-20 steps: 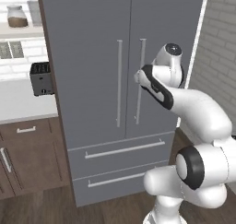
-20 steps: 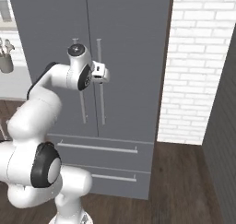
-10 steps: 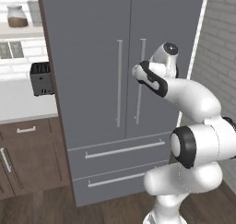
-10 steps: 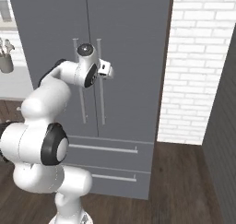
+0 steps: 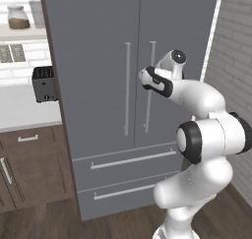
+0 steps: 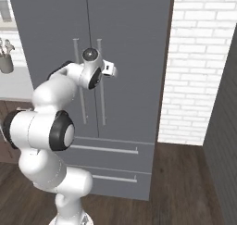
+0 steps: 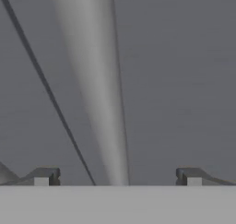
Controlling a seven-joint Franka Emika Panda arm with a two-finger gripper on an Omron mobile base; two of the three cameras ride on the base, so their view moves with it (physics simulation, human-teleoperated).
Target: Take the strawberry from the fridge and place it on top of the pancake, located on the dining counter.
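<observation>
The fridge stands tall and grey in front of the robot, both upper doors shut and the two drawers below them closed too. Two slim upright handles run side by side near the seam between the doors. The arm reaches up and forward from the base, bent at the elbow, with its hand right at the right-hand door handle, about at the handle's upper part.

From the camera on the hand, the gripper faces the door at a slant and close. Its two fingertips sit wide apart, and the pale handle runs up between them, nearer the middle than either tip. Nothing is pinched between the fingers. The dark line of the door seam slants up to the left of the handle.

From the right side, the hand shows against the doors below the top of the right-hand handle, the wrist turned toward the fridge.

To the left of the fridge a white worktop sits over brown cabinets, with a dark toaster on it and a jar on a shelf above. To the right is a white brick wall, and the floor is dark wood.

The strawberry cannot be seen with the fridge doors closed.
</observation>
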